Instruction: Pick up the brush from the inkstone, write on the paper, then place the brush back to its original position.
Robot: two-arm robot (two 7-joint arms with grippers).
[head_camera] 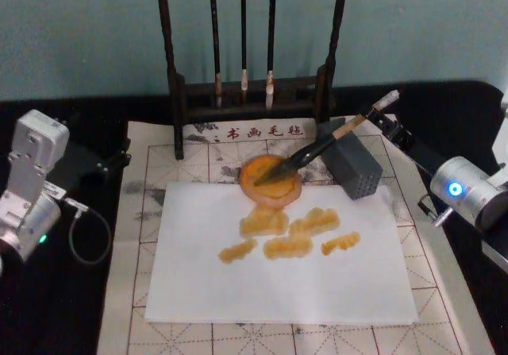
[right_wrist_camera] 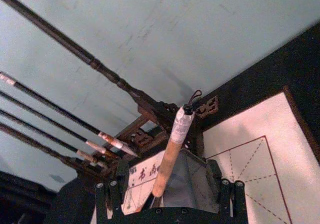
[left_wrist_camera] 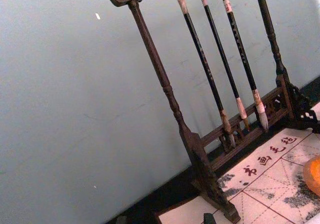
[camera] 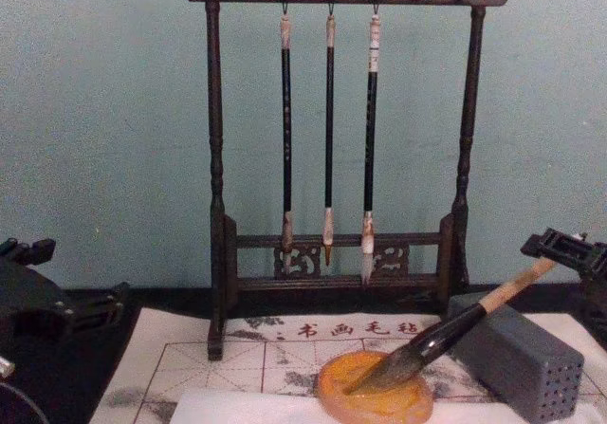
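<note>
The brush (head_camera: 317, 148) lies at a slant, its dark tuft resting in the round orange inkstone (head_camera: 270, 180) and its tan handle propped on a grey block (head_camera: 357, 172). In the chest view the brush (camera: 446, 334) slopes the same way into the inkstone (camera: 375, 391). My right gripper (head_camera: 394, 129) sits at the handle's white end. In the right wrist view its fingers (right_wrist_camera: 107, 196) stand apart on either side of the handle (right_wrist_camera: 167, 164) without touching it. The white paper (head_camera: 278, 291) lies in front of the inkstone and carries several yellow-orange strokes (head_camera: 290, 236). My left gripper (head_camera: 111, 160) is parked at the far left.
A dark wooden rack (head_camera: 246, 93) with three thin hanging brushes (camera: 329, 130) stands behind the inkstone. A cream mat with red grid lines (head_camera: 139, 212) lies under the paper on a black tabletop. A cable loops beside the left arm (head_camera: 87, 236).
</note>
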